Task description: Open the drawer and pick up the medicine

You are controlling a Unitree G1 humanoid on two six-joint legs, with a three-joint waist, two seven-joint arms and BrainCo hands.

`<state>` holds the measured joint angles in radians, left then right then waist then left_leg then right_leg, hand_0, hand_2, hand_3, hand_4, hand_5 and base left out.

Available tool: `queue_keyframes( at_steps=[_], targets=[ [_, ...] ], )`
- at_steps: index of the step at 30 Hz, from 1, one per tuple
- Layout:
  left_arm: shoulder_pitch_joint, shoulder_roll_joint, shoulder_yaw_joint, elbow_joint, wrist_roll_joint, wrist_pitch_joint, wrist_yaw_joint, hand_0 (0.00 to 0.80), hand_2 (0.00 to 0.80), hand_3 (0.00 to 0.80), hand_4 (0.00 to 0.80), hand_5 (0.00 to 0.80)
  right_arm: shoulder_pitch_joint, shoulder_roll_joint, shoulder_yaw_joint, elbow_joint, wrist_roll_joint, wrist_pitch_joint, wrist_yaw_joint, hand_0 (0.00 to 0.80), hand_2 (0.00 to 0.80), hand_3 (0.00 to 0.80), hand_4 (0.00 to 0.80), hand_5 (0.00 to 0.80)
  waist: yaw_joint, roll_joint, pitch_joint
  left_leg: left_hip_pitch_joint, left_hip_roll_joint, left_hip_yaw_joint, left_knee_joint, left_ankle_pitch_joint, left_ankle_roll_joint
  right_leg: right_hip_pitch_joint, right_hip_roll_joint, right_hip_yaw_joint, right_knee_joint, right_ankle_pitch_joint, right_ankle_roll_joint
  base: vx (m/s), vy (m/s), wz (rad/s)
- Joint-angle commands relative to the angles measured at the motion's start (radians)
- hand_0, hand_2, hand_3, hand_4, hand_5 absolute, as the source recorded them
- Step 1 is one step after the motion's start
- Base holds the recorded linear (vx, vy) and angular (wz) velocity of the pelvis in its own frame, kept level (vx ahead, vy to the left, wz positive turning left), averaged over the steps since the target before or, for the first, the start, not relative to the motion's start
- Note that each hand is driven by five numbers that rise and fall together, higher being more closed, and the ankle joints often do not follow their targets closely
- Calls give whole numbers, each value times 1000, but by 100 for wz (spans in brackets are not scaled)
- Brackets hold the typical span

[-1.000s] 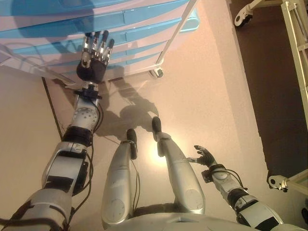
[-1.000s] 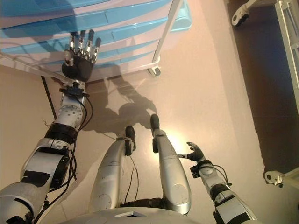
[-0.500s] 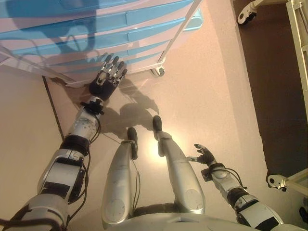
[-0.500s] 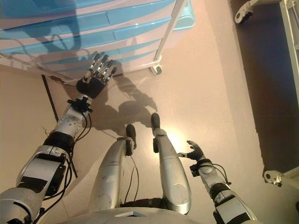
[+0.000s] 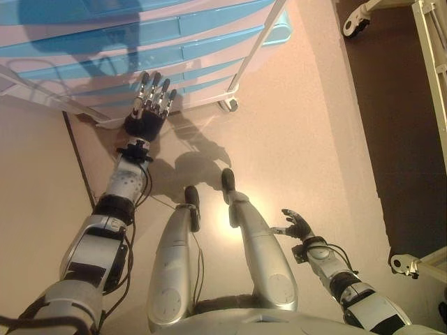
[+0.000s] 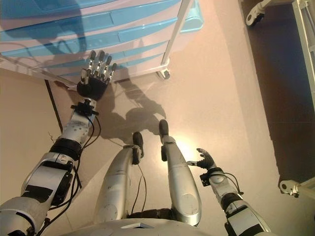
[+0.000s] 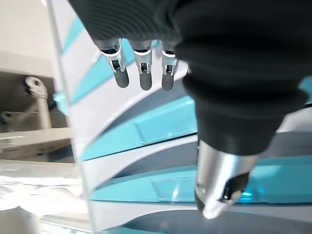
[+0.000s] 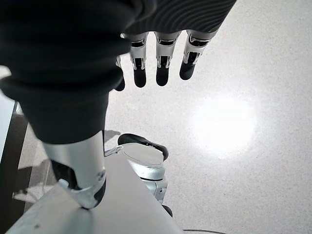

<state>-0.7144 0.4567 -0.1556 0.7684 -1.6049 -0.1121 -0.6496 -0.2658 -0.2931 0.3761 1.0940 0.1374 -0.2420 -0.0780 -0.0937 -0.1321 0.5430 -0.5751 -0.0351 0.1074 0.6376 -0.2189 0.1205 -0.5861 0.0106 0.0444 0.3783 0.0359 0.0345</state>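
Note:
A white drawer cart [image 5: 241, 66] with several light blue drawers [image 5: 160, 31] stands ahead on the floor; all drawers look closed. My left hand [image 5: 148, 110] is open, fingers straight, held in front of the lower drawers, which also show in the left wrist view [image 7: 161, 129]. I cannot tell whether it touches them. My right hand [image 5: 296, 225] hangs low at my right side, fingers relaxed and empty. No medicine is in view.
The cart stands on castor wheels [image 5: 225, 105]. A dark seam [image 5: 78, 164] runs along the floor at the left. Another wheeled white frame [image 5: 427, 42] stands at the right, with a castor [image 5: 401, 264] near my right arm.
My left hand dropped from the middle drawers toward the cart's base and swung right, then came back up and left a little to the lower drawers. The right hand has not moved.

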Motion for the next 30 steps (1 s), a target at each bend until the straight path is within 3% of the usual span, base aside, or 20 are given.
queue_keyframes(
  at_steps=[1, 15, 16, 17, 18, 19, 30],
  targets=[
    [-80, 2, 58, -30, -89, -37, -45, 0, 0, 0, 0, 0, 60, -37, 48, -36, 7, -15, 6, 0, 0, 0, 0, 0, 3, 14, -23, 40, -32, 13, -166, 52, -12, 26, 66, -13, 57, -53, -27, -6, -31, 3],
    [-183, 22, 51, -115, -133, -140, -179, 0, 0, 0, 0, 0, 60, -37, 68, -25, 5, -22, 8, 0, 0, 0, 0, 0, -3, 13, -23, 43, -33, 8, -186, 57, -17, 25, 71, -10, 50, -56, -34, 0, -2, 0],
    [-184, 22, 49, -126, -135, -149, -189, 147, 147, 147, 147, 147, 60, -38, 69, -25, 1, -22, 8, 0, 0, 0, 0, 0, -2, 15, -23, 43, -34, 8, -188, 59, -18, 25, 71, -10, 49, -57, -35, 0, 0, 0],
    [-183, 20, 49, -140, -138, -152, -205, 417, 417, 417, 417, 417, 61, -39, 69, -26, -4, -23, 10, 0, 0, 0, 0, 0, -1, 16, -23, 43, -35, 6, -190, 61, -19, 25, 70, -11, 49, -59, -36, 0, 0, 0],
    [-183, 19, 51, -149, -144, -153, -214, 483, 483, 483, 483, 483, 62, -40, 70, -26, -7, -23, 11, 0, 0, 0, 0, 0, -1, 17, -23, 45, -36, 5, -191, 61, -20, 27, 70, -11, 49, -60, -36, 0, 0, 0],
    [-184, 18, 52, -161, -150, -157, -225, 794, 794, 794, 794, 794, 62, -39, 73, -26, -9, -21, 9, 0, 0, 0, 0, 0, 1, 18, -23, 49, -36, 5, -195, 62, -20, 30, 70, -12, 48, -61, -37, 0, 0, 0],
    [-158, -18, 43, -286, -171, -188, -258, 800, 800, 800, 800, 800, 58, -43, 84, -36, -39, -17, 3, 0, 0, 0, 0, 0, 22, 30, -23, 91, -44, -15, -238, 80, -28, 69, 63, -30, 41, -80, -43, -9, -4, 0]
  ],
)
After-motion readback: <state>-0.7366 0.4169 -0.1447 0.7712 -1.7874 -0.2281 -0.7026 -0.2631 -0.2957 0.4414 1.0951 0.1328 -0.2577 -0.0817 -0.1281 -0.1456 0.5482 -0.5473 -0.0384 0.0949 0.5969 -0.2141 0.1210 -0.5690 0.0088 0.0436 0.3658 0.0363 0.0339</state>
